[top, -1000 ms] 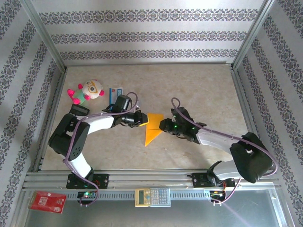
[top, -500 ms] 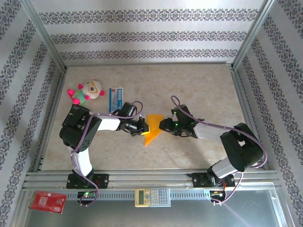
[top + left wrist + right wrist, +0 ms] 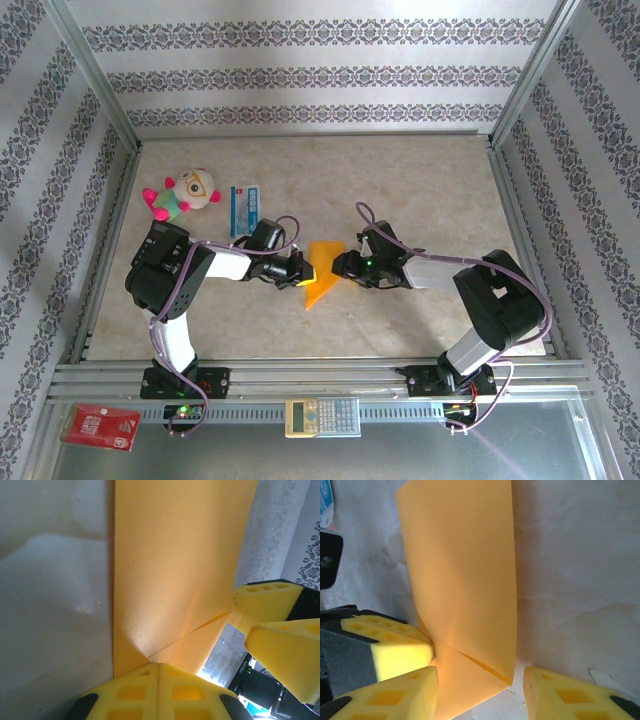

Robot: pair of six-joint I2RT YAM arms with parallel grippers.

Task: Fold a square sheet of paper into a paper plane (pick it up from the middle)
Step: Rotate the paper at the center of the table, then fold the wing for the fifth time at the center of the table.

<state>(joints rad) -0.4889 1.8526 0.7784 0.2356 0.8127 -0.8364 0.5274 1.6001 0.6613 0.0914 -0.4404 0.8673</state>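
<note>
The orange-yellow sheet of paper (image 3: 322, 270) lies mid-table, folded into a pointed wedge with a diagonal flap. From the left, my left gripper (image 3: 300, 272) is shut on its left edge. In the left wrist view the two yellow pads (image 3: 135, 690) press together on the paper (image 3: 175, 565) where the flap's crease ends. At the paper's right side my right gripper (image 3: 340, 267) stands open. In the right wrist view its fingertips (image 3: 405, 695) stand wide apart on either side of the paper's near corner (image 3: 470, 580), and the gripper (image 3: 480, 680) holds nothing.
A plush toy (image 3: 185, 193) and a blue-and-white packet (image 3: 245, 208) lie at the back left. A calculator (image 3: 322, 416) and a red box (image 3: 100, 427) rest on the near rail. Metal frame rails border the table on both sides.
My right gripper's jaws have opened and let go of the paper's right edge, and the right arm's elbow has swung inward. The left gripper has finished closing on the left edge.
</note>
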